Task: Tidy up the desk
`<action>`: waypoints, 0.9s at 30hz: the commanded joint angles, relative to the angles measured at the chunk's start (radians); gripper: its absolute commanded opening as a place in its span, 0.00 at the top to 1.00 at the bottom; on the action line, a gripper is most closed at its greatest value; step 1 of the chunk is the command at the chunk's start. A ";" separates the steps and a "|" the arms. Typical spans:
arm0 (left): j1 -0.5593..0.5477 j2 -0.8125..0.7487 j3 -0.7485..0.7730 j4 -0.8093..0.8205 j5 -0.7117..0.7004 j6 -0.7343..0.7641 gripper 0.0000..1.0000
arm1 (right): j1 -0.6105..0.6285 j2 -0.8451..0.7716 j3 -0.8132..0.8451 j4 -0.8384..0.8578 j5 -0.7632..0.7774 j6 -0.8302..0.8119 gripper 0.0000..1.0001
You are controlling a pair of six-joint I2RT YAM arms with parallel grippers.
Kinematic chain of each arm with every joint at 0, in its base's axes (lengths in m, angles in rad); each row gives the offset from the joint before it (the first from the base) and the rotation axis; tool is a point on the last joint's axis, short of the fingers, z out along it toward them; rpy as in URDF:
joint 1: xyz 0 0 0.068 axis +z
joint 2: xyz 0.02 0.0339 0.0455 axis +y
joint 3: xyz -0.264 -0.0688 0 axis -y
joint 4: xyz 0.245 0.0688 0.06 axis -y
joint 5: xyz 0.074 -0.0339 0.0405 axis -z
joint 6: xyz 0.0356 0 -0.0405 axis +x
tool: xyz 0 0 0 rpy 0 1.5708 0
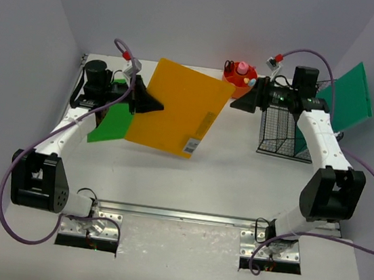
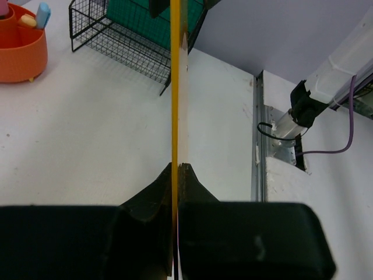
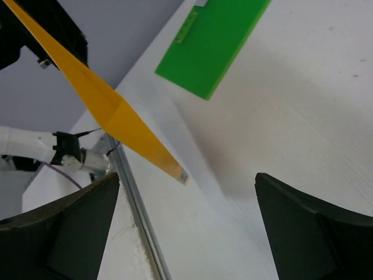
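Note:
My left gripper [image 1: 154,104] is shut on the left edge of a yellow folder [image 1: 174,108] and holds it tilted above the desk [image 1: 236,180]. The left wrist view shows that folder edge-on [image 2: 173,87], pinched between the closed fingers of the left gripper [image 2: 178,169]. A bright green folder [image 1: 110,124] lies flat on the desk at the left, partly under the yellow one. My right gripper [image 1: 235,105] hovers open and empty to the right of the yellow folder. In its wrist view the right gripper [image 3: 186,178] faces the yellow folder [image 3: 116,114] and the green folder [image 3: 213,44].
A black wire basket [image 1: 276,134] stands at the right with a teal folder [image 1: 346,98] leaning in it. An orange pen cup [image 1: 239,78] sits at the back. A metal rail [image 1: 178,215] runs along the front edge. Lavender walls enclose the desk.

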 commanded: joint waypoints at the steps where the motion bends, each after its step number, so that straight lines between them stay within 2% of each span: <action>1: -0.005 -0.039 0.015 0.136 0.040 -0.085 1.00 | 0.016 -0.033 -0.140 0.561 -0.125 0.434 0.01; 3: -0.006 -0.041 0.016 0.150 0.034 -0.105 1.00 | 0.050 -0.028 -0.163 0.647 -0.120 0.500 0.02; 7: -0.007 -0.042 0.009 0.144 0.028 -0.114 1.00 | 0.118 -0.012 -0.143 0.680 -0.115 0.495 0.10; 14: -0.008 -0.037 -0.004 0.180 0.008 -0.149 1.00 | 0.179 0.027 -0.077 0.648 -0.116 0.408 0.40; 16: -0.010 -0.033 -0.007 0.203 0.000 -0.170 1.00 | 0.185 0.030 -0.059 0.610 -0.118 0.365 0.60; 17: -0.009 -0.033 -0.007 0.205 -0.001 -0.173 1.00 | 0.186 0.030 -0.057 0.603 -0.119 0.351 0.65; 18: -0.008 -0.031 -0.007 0.210 -0.003 -0.178 1.00 | 0.186 0.029 -0.051 0.585 -0.124 0.342 0.80; 20: -0.008 -0.024 -0.005 0.208 -0.016 -0.184 0.99 | 0.186 0.014 -0.046 0.541 -0.124 0.296 1.00; 21: -0.008 -0.022 -0.005 0.205 -0.024 -0.183 0.94 | 0.186 0.004 -0.043 0.525 -0.119 0.279 1.00; 22: -0.008 -0.022 -0.004 0.198 -0.034 -0.183 0.85 | 0.186 -0.008 -0.040 0.523 -0.116 0.266 1.00; 23: -0.008 -0.016 -0.001 0.183 -0.052 -0.181 0.67 | 0.186 -0.029 -0.033 0.493 -0.102 0.253 1.00; 24: -0.008 -0.015 0.004 0.179 -0.059 -0.181 0.59 | 0.182 -0.042 -0.027 0.464 -0.093 0.236 1.00; 26: -0.008 -0.005 0.012 0.153 -0.102 -0.182 0.32 | 0.171 -0.085 -0.030 0.452 -0.066 0.246 1.00; 27: -0.008 -0.003 0.019 0.144 -0.120 -0.181 0.25 | 0.164 -0.107 -0.035 0.449 -0.055 0.252 1.00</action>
